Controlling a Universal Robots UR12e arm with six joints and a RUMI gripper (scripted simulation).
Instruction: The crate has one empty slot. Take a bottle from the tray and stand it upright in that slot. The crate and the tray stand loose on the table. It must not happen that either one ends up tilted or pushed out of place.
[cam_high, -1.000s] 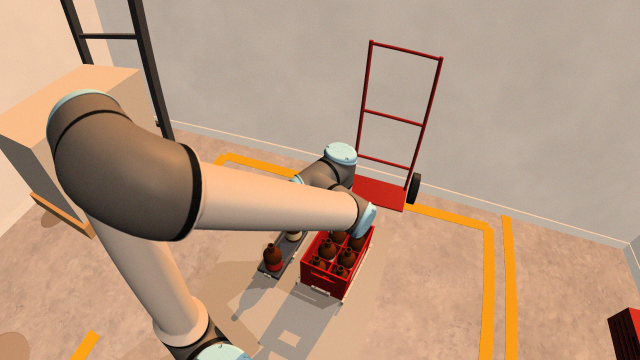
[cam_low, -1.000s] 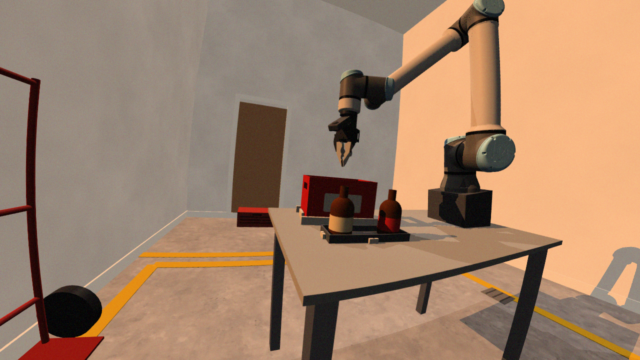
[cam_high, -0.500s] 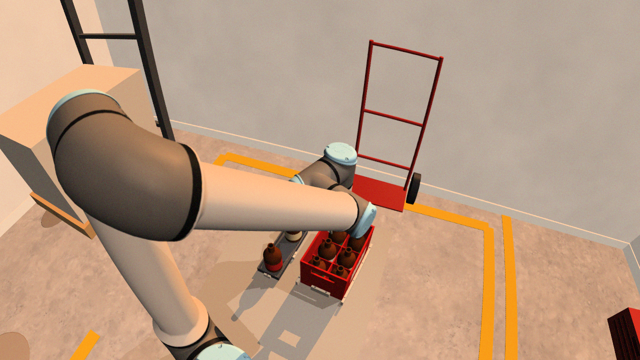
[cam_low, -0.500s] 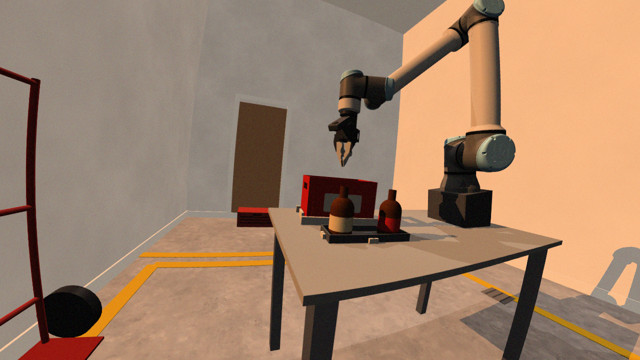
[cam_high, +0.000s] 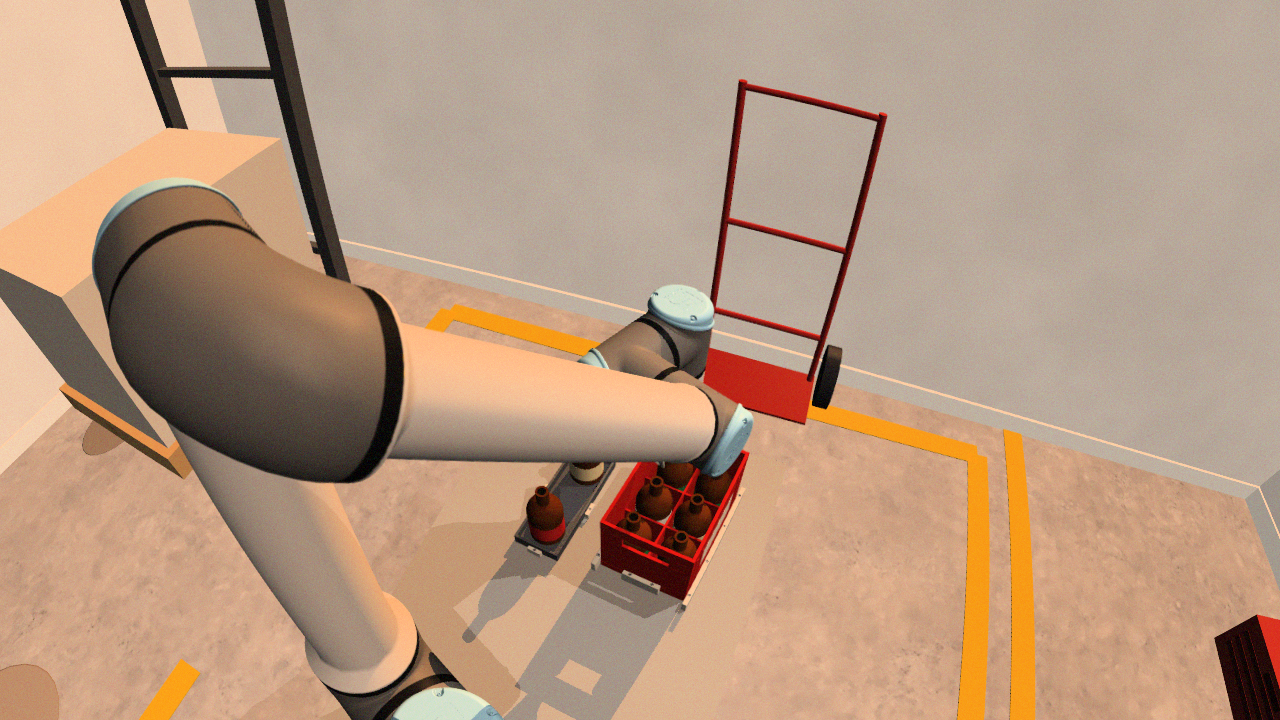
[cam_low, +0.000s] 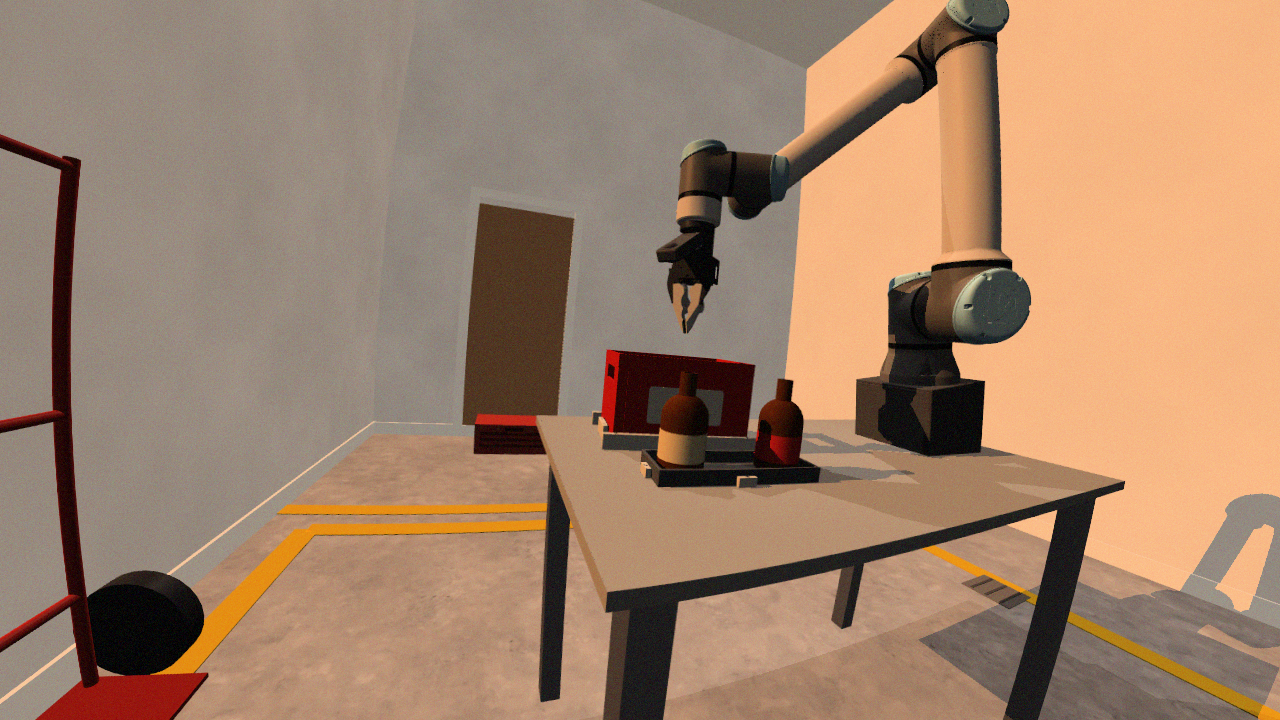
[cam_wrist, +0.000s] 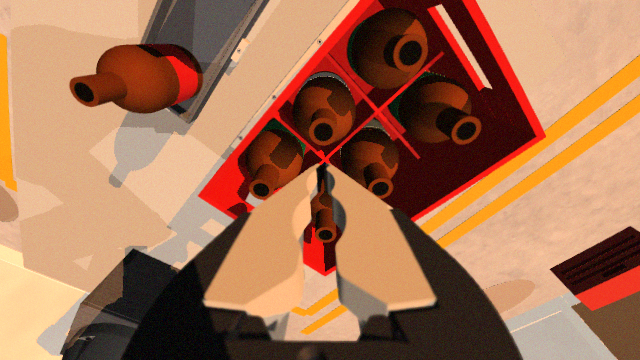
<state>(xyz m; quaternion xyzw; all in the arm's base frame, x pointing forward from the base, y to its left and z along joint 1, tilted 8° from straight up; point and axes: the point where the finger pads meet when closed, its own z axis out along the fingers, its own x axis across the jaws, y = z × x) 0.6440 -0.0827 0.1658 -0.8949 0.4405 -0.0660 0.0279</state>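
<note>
My gripper (cam_low: 685, 330) (cam_wrist: 322, 166) is shut and empty, tips together above the red crate; the arm hides it in the top view. The crate (cam_high: 617, 548) (cam_low: 629, 394) (cam_wrist: 220, 190) stands on the table with several brown bottles upright in it. In the wrist view a bottle shows in every slot, including one bottle (cam_wrist: 324, 217) seen between the jaws, below them. The dark tray (cam_high: 577, 506) (cam_low: 725, 476) (cam_wrist: 212, 30) lies beside the crate. It holds an upright red-labelled bottle (cam_high: 544, 516) (cam_low: 780, 428) (cam_wrist: 145, 75) and an upright cream-labelled bottle (cam_high: 586, 471) (cam_low: 682, 429).
Low pale blocks edge the crate and tray on the table (cam_low: 805, 519). Off the table are a red hand truck (cam_high: 760, 386) (cam_low: 60, 295), a slatted red box (cam_high: 1253, 662) (cam_low: 505, 436) and a large tan box (cam_high: 134, 192).
</note>
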